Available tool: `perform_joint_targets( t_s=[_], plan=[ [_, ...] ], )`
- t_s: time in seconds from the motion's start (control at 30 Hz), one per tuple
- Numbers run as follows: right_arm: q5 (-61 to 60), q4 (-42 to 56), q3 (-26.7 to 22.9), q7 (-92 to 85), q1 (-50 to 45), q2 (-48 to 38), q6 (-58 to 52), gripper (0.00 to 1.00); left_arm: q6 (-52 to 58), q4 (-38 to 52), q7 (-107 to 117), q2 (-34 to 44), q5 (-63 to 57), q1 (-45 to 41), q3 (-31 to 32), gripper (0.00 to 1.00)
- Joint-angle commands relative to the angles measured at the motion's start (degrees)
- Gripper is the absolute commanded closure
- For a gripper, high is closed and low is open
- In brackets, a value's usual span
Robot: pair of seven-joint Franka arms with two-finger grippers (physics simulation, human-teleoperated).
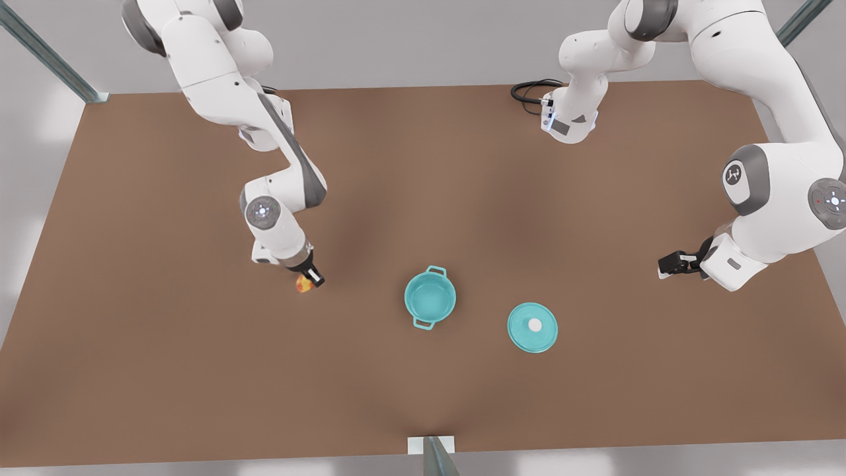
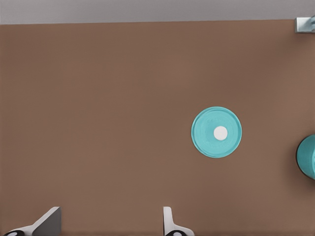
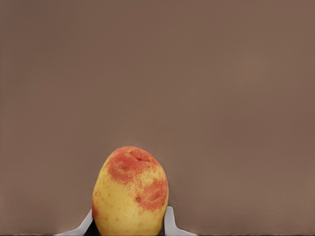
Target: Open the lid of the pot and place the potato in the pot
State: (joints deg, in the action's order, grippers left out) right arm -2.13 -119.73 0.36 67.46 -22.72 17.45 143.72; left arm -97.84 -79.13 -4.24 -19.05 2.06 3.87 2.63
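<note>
Potato, tiny oval yellow lump with orange-red blotches [image 1: 303, 284], pinched between closed fingers of right gripper [image 1: 310, 276] at the front view's left, seemingly lifted just off brown table [image 1: 165, 370]. Same grip seen in right wrist view: potato [image 3: 130, 191] wedged between both fingers [image 3: 170, 220]. Small round teal pot with two loop handles [image 1: 430, 297], open and upright, well apart toward the front view's right. Flat round teal lid with white knob [image 1: 533, 326] already off, flat on table beside pot. Left gripper [image 1: 667, 266] parked at far side, fingers [image 2: 49, 221] spread, empty, waiting; lid [image 2: 216, 132] ahead of it.

Step in hand, by judgement: carry potato to pot. Lift clear of rim first, centre over opening, avoid loop handles, lower before release so no bounce-out. Grip near potato's end, so steady motion, no jerks.
</note>
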Motion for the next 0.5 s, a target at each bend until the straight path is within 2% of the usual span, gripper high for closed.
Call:
perform_joint_targets(
  t_s=[0.0,0.23,0.47],
  plan=[
    [0.11,0.82,0.25,1.01,-1.62,-0.05,-4.15,0.49,0.02,0.03,-0.68,0.07,-0.04,0.0,0.01,0.0],
    [-3.5,8.29,1.48,2.41,-7.68,1.88,-6.7,0.49,0.11,0.03,-0.68,0.07,-0.04,0.0,0.1,0.0],
    [-5.52,20.77,1.04,4.78,-12.43,10.06,-7.76,0.49,0.02,0.03,-0.59,0.07,-0.04,0.0,0.1,0.0]
  ],
)
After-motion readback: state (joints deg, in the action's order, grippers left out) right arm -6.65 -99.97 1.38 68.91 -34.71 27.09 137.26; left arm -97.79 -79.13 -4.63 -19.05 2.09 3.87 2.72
